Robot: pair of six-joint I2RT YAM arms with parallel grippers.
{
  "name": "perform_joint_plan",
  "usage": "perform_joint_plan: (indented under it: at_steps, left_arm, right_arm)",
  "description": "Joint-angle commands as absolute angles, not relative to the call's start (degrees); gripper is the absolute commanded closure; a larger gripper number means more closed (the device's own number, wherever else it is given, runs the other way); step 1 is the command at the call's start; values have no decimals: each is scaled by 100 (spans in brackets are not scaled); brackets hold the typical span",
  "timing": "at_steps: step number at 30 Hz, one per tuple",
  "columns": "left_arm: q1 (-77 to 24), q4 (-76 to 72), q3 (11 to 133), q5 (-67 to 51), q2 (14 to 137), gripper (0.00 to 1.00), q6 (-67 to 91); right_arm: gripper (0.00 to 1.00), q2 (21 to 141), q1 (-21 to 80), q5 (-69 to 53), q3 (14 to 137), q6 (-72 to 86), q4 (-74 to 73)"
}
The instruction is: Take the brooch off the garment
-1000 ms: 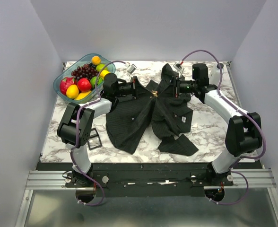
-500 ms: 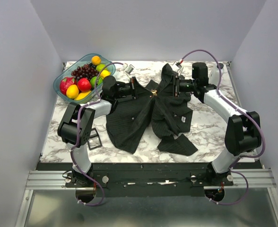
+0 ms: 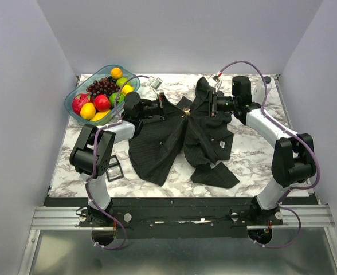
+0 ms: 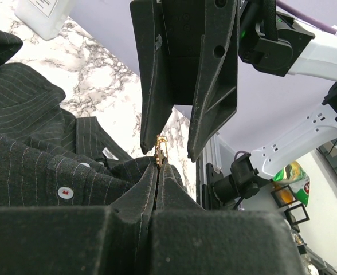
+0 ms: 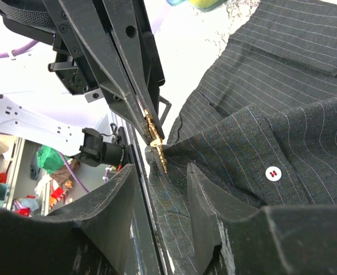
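One brooch (image 5: 156, 142) on one garment (image 3: 163, 143): left gripper (image 4: 158, 171) clamps it (fabric too), right gripper (image 5: 161, 169) gapes astride.

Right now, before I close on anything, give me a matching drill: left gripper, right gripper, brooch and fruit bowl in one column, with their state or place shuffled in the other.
1. left gripper
2. right gripper
3. brooch
4. fruit bowl

A. far-left corner of the table
B. open, brooch at its mouth
C. gold, standing up from a fold of the garment
D. shut on that fold

Pairs: 1-D, 2-B, 3-C, 4-A
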State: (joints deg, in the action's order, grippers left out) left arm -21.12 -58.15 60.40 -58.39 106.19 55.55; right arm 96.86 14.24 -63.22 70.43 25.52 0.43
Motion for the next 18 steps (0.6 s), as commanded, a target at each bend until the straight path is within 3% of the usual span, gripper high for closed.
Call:
perform_joint_plan:
  at_steps: [1, 9, 18]
  left_arm:
    - [-2162, -6117, 6047, -5660, 10600, 100, 5599]
    - [-2180, -6065, 6047, -5660, 10591, 100, 5537]
    - [-2188, -6047, 6047, -5669, 10591, 100, 5528]
  right_arm:
    - [51, 9765, 1512, -6293, 6970, 2602, 255]
    - [56, 9826, 1512, -6232, 7005, 2672, 281]
    - [68, 9853, 1512, -6170, 6979, 2689, 290]
